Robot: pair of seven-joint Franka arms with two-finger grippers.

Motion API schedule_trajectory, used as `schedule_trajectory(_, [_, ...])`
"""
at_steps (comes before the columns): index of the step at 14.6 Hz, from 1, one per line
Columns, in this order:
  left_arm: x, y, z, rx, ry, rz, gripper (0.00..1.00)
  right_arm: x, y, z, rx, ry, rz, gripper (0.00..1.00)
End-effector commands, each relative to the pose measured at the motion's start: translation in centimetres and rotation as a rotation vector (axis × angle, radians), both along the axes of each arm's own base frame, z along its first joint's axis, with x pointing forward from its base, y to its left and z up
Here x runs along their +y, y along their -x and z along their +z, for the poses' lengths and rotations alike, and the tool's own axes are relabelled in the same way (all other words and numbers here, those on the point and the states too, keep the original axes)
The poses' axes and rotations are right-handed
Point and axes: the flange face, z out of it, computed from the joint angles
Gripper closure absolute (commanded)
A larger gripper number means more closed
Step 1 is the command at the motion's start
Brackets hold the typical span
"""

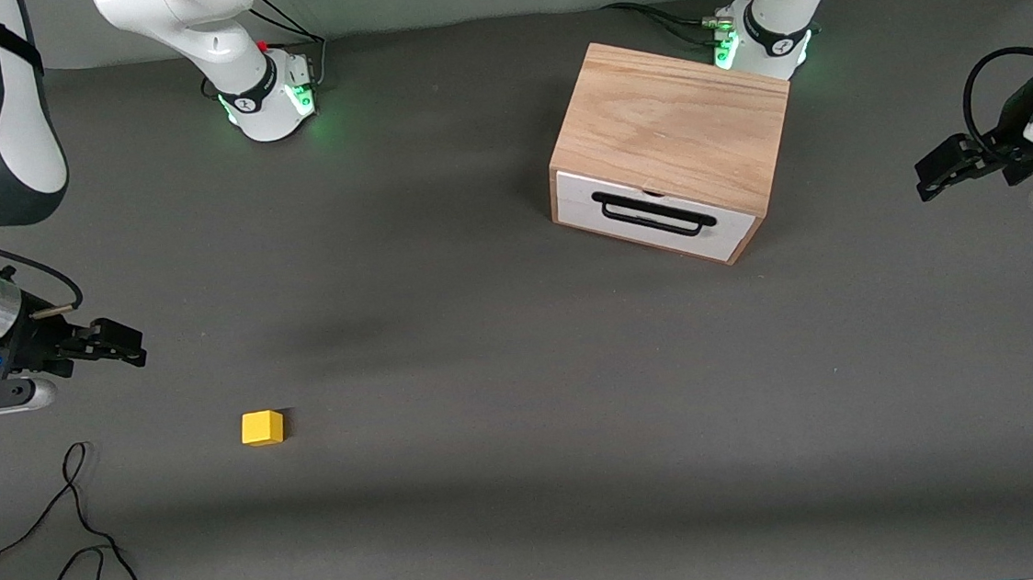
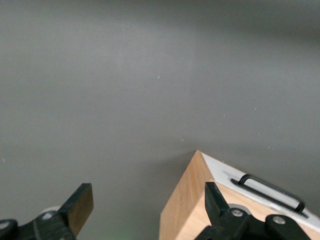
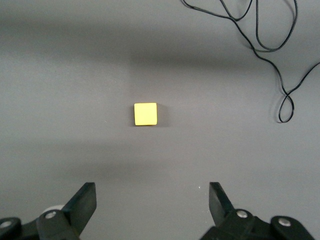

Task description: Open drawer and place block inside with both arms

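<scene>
Block (image 1: 262,428): small yellow cube, lower left of frame.
Drawer (image 1: 655,213): white front, closed, upper right.
Left gripper (image 1: 939,170): spread wide, empty.
Right gripper (image 1: 120,346): spread wide, empty.

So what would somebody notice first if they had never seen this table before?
Probably the small bright yellow cube, alone on the dark grey table toward the right arm's end, nearer the camera than the light oak box. That box has a shut white-fronted drawer with a black bar handle. The right pincer and left pincer both hang open at the table's ends.
</scene>
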Motion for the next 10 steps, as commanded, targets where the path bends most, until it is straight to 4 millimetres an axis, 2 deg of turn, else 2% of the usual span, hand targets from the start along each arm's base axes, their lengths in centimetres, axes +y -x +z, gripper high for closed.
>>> schedule_trajectory(1, [-3.0,0.5,-0.9,0.032,-0.011,0.133,0.01,0.0,-1.5,-1.4,0.002,-0.019,-0.019,0.00])
schedule_trajectory(3, [-6.7,0.6,-2.9,0.056,-0.027,0.267,0.01,0.3,-2.2,-2.7,-0.007,-0.017,-0.014,0.00])
schedule_trajectory(5, [-12.5,1.1,-5.2,0.075,-0.064,0.373,0.01,0.4,-3.1,-3.7,-0.029,-0.016,-0.013,0.00])
schedule_trajectory(6, [-14.7,1.2,-6.5,0.084,-0.083,0.443,0.01,0.5,-3.7,-4.0,-0.040,-0.015,-0.012,0.00])
schedule_trajectory(8, [-18.5,1.5,-9.6,0.114,-0.127,0.534,0.01,0.5,-5.0,-4.8,-0.047,-0.014,-0.012,0.00])
schedule_trajectory(10, [-20.9,1.0,-13.2,0.137,-0.168,0.662,0.01,0.6,-6.3,-5.6,-0.049,-0.013,-0.011,0.00])
